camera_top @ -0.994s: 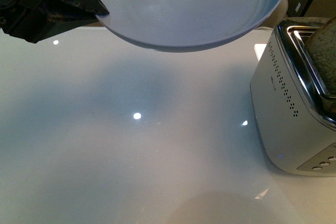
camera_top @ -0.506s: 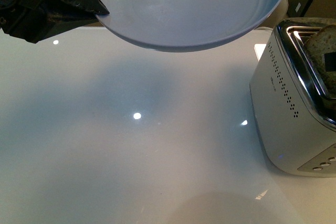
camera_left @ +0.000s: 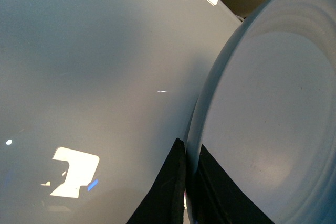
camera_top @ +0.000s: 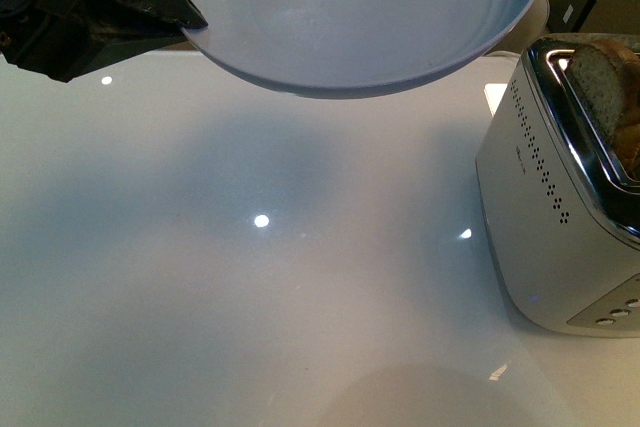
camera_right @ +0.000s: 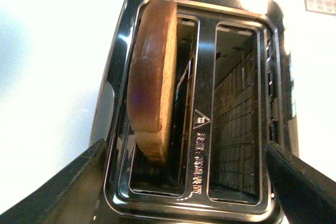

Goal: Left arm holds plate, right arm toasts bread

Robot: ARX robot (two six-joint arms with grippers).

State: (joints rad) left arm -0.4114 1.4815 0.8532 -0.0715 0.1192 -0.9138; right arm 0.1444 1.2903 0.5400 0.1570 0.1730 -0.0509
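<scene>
Where the front view begins at its far left, the left gripper (camera_top: 183, 13) shows as a dark angular mass, and its tip is clamped on the rim of the plate (camera_top: 360, 17). The left wrist view confirms the grasp: one black finger (camera_left: 170, 192) lies under the rim and the other rests on the inner face, so the rim is pinched between them. The pale blue-white plate is held in the air above the table (camera_top: 260, 297), tilted a little, with nothing on it. Its soft shadow falls on the glossy white tabletop beneath, among a few small bright reflections.

Further right, a silver toaster (camera_top: 540, 217) stands on the table, partly cut off by the frame edge. The bread (camera_top: 598, 82) stands upright on edge in one of its two slots, with its upper part rising above the chrome top. The right wrist view shows the neighbouring slot empty, with its wire grid bare.

The right gripper (camera_right: 186, 148) hangs over the toaster with its fingers (camera_right: 79, 187) spread wide on either side, grasping nothing. It seems clear of the bread, though its fingertips are blurred.
</scene>
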